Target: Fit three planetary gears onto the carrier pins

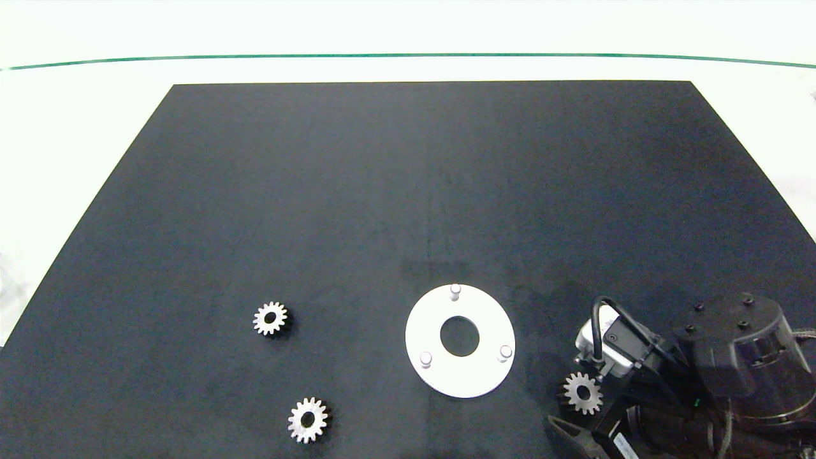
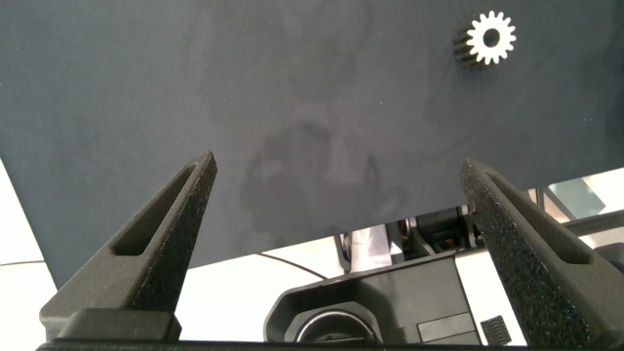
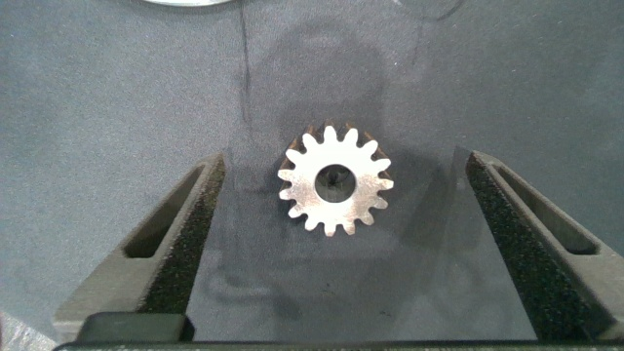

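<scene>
Lining up on gear number one, nothing installed yet.

Right gripper (image 3: 336,244) wide open, straddling a gear (image 3: 336,179) flat on the black mat (image 1: 408,191), holding nothing. Other two gears (image 1: 270,318) (image 1: 308,419) well off to the left of the white disc (image 1: 460,376), all three carrier pins (image 1: 454,291) bare. Left gripper (image 2: 336,244) also open and empty, back near the counter edge. Next up, probably: drop lower, pinch the gear, carry over to a pin.
</scene>
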Motion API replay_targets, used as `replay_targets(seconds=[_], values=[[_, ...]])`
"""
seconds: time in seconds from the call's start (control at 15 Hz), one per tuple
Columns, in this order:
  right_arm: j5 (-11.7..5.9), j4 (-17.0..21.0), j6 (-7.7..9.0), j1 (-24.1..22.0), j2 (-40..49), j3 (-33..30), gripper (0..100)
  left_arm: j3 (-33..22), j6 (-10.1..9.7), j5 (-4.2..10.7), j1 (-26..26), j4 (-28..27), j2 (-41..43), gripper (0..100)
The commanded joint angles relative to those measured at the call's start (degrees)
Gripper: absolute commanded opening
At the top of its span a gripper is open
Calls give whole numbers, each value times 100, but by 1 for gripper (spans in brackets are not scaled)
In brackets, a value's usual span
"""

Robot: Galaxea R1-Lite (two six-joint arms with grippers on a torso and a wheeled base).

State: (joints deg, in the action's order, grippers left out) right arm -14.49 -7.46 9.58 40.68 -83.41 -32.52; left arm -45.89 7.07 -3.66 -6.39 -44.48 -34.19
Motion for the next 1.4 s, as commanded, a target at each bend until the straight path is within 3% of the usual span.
replay_targets(seconds=[0.07, 0.6, 0.67, 0.73, 1.4], values=[[-1, -19, 0, 10, -79, 0, 93, 1, 5, -3, -3, -25, -8, 100], [-1, -133, -18, -7, -70, 62, 76, 1, 5, -3, 6, -25, 1, 100], [-10, -291, -194, 10, -97, 106, 75, 1, 5, -3, 6, -25, 1, 100], [-10, -344, -237, 10, -123, 124, 73, 1, 5, -3, 6, -25, 9, 100], [-10, -353, -246, 10, -167, 159, 52, 9, 5, -3, -3, -25, 36, 100]])
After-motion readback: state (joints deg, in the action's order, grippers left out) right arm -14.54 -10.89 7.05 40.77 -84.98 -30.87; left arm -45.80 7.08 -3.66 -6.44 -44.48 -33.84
